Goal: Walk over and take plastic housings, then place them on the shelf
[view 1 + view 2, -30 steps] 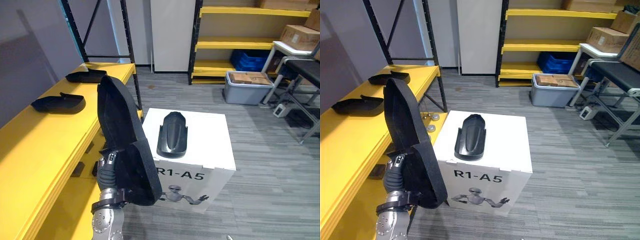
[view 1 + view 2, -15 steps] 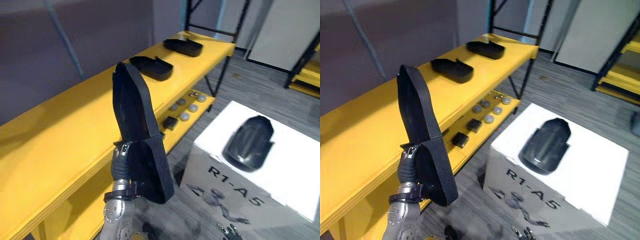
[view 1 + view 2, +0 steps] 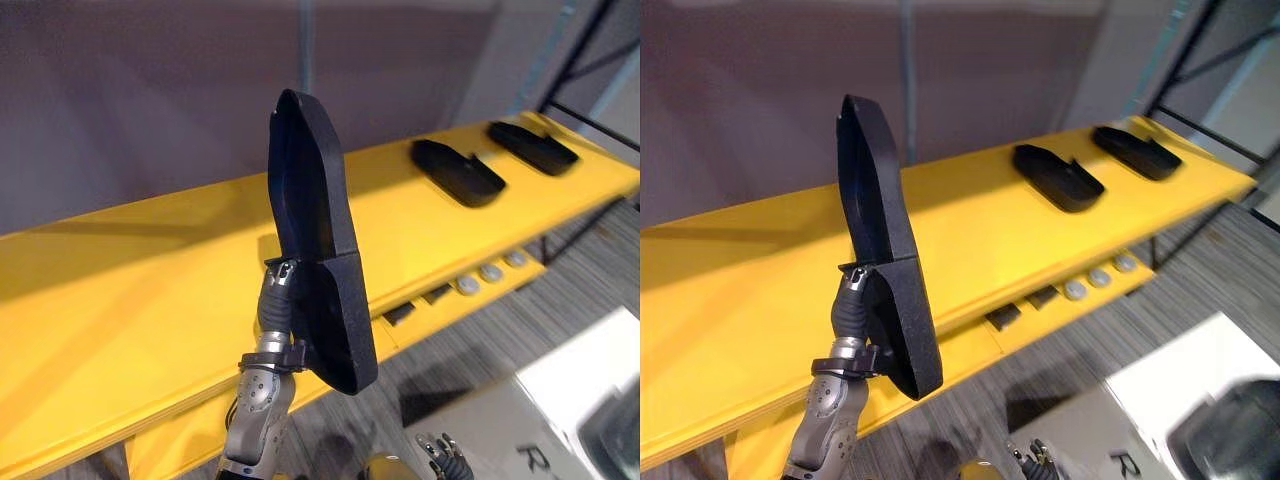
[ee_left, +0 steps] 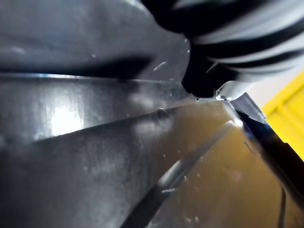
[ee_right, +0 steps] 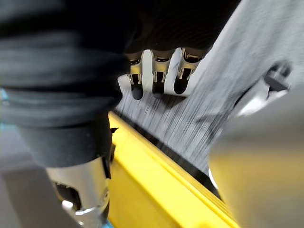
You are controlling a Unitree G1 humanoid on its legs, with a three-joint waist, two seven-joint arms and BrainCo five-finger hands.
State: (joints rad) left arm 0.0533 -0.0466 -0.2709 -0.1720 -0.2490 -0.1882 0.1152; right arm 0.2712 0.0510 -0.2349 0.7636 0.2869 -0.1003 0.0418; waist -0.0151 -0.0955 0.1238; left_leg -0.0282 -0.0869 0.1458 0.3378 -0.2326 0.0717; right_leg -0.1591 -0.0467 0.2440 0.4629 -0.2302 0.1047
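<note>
My left hand (image 3: 274,312) is shut on a long black plastic housing (image 3: 312,230) and holds it upright in front of the yellow shelf (image 3: 140,290). The housing's dark inner surface (image 4: 95,142) shows close up in the left wrist view. Most of the hand is hidden behind the housing. Two more black housings (image 3: 455,172) (image 3: 530,147) lie flat further along the shelf top. Another dark housing (image 3: 1232,436) rests on the white box (image 3: 585,395) at the lower right. My right hand (image 5: 156,78) hangs low with relaxed fingers that hold nothing, and its fingers (image 3: 442,462) also appear at the bottom edge.
Below the shelf top, a lower yellow level carries small round and square parts (image 3: 470,285). A black rack post (image 3: 585,45) rises at the far end of the shelf. Grey wall stands behind the shelf, grey floor (image 3: 1110,340) between shelf and box.
The camera has swung left toward the yellow shelf, so the white box has slid to the lower right. The housing stays upright in my left hand.
</note>
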